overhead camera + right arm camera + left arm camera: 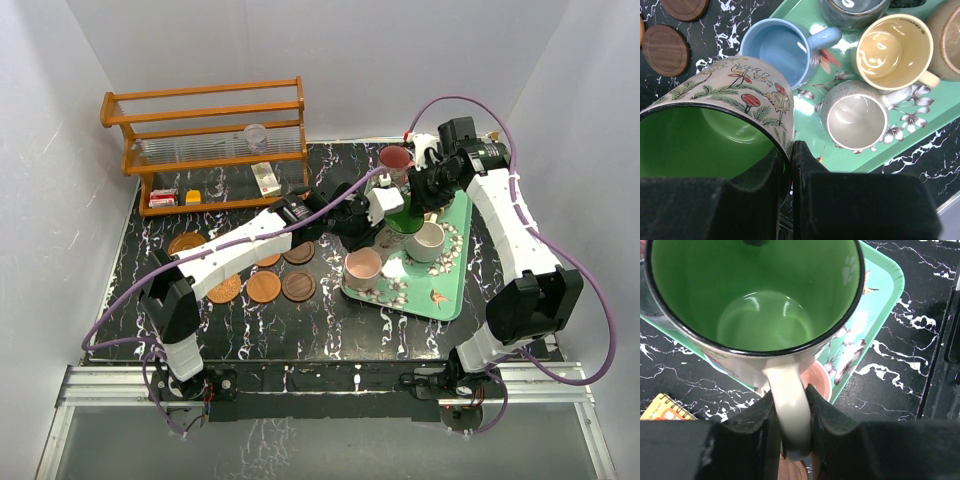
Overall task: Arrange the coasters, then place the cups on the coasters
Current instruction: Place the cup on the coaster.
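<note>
Nearest the arm bases, the black marbled table (pixel 330 335) carries several coasters (pixel 264 287) left of centre. They lie flat and bare, some partly covered by the left arm that reaches across them. Two dark ones also show at the upper left of the right wrist view. Just right of the coasters sits the teal flowered tray (pixel 455 295). A pink mug (pixel 363 266) stands upright at its near-left corner, with an off-white mug (pixel 428 241) farther in. The right wrist view also shows a blue mug (pixel 782 50), a speckled grey mug (pixel 855 115) and a yellow mug (pixel 895 50), all upright on the tray and close together. Above the tray's far-left part both arms meet on the green mug (pixel 405 218), which is white outside with pine sprigs and red mushrooms. The left gripper (pixel 791 410) is closed on the mug's handle (pixel 787 385), one dark finger pressed to each flank. The right gripper (pixel 788 157) is clamped on the mug's wall at the rim, one finger inside and one outside. The arms cover the mug's base, but the mug hangs clear of the tray. At the tray's far-left corner stands a maroon mug (pixel 396 158). At the far left is a wooden rack (pixel 205 120), with a clear cup (pixel 256 135) on its upper shelf and small boxes (pixel 163 198) on the lowest.
</note>
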